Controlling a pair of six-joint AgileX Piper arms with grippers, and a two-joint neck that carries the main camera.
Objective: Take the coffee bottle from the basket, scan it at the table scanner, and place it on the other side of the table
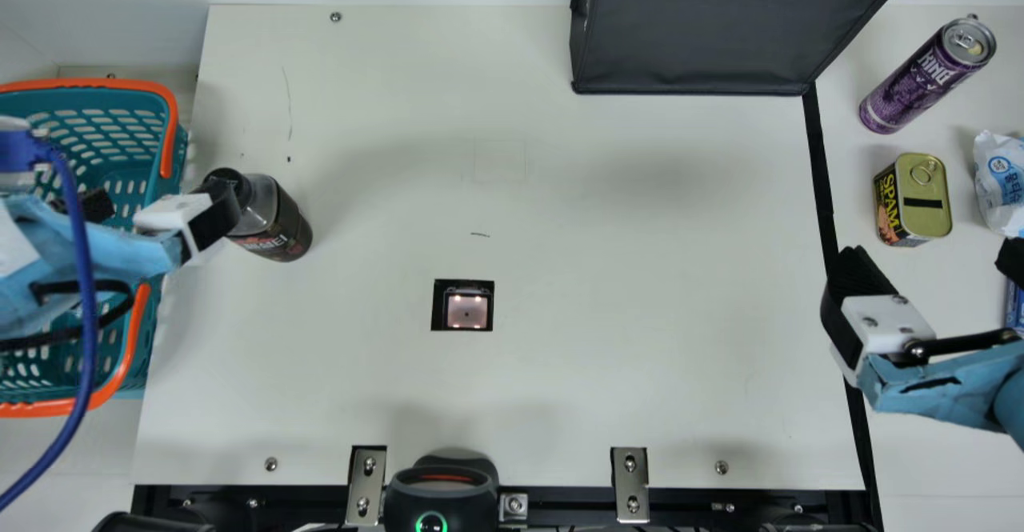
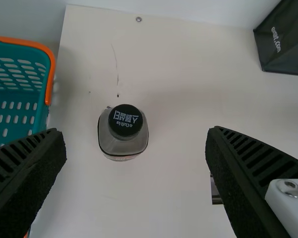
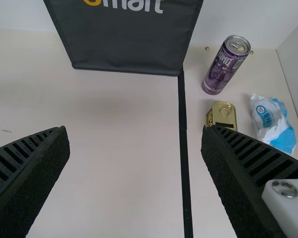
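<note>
At the left in the main view: coffee bottle (image 1: pixel 276 224) upright on table (image 1: pixel 640 276), just beside basket (image 1: pixel 84 84).
Left gripper (image 2: pixel 135 144): near bottle, fingers wide apart, holding nothing.
Bottle step: out of basket; looks like regrasp before scan. Next: centre fingers around body, close, lift.
Table scanner (image 1: pixel 466 306): lower centre, likely next stop.
Right gripper (image 3: pixel 135 143): lower right, fingers apart.

One bottle (image 1: pixel 276 212), one basket (image 2: pixel 20 90), one table scanner (image 1: pixel 466 310), one bag (image 1: pixel 688 44), one can (image 1: pixel 920 84), one tin (image 1: pixel 924 204), one packet (image 3: pixel 272 121).
</note>
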